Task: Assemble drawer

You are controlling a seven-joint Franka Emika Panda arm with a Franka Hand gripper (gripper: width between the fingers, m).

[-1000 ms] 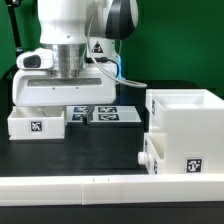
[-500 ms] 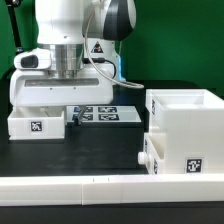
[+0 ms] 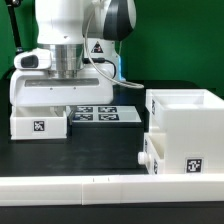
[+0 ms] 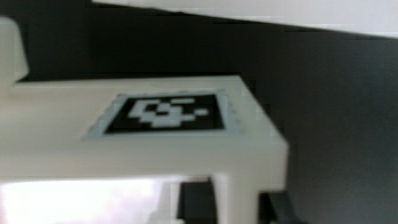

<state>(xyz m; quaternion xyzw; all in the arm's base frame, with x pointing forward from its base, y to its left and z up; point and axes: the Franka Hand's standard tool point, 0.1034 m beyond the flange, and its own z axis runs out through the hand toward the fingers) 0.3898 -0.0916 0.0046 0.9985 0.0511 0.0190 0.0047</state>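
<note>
My gripper (image 3: 54,106) hangs low over the exterior view's left side of the black worktop (image 3: 100,145), its broad white body just above a shallow white plastic tray (image 3: 40,126). The tray sits on the worktop with a black-and-white square tag on the wall facing the exterior camera. My fingertips show at the tray's right-hand end, clamped on the tray.

My wrist view is blurred and very close. A white plastic surface with a square tag fills most of it, and I take it for the same tray (image 4: 169,135), with dark worktop beyond it.

The other visible drawer part, a tall white plastic box (image 3: 186,112), stands well apart on the exterior view's right. It is open at the top. Lower down it has a square tag on the front and a round knob (image 3: 143,158) sticking out towards the exterior view's left. I cannot tell whether it is one piece or two pieces stacked.

The flat white marker board (image 3: 100,115) lies on the worktop just beside the tray, between it and the tall box and a little further back. Long low white border blocks (image 3: 100,188) run across the foreground.
</note>
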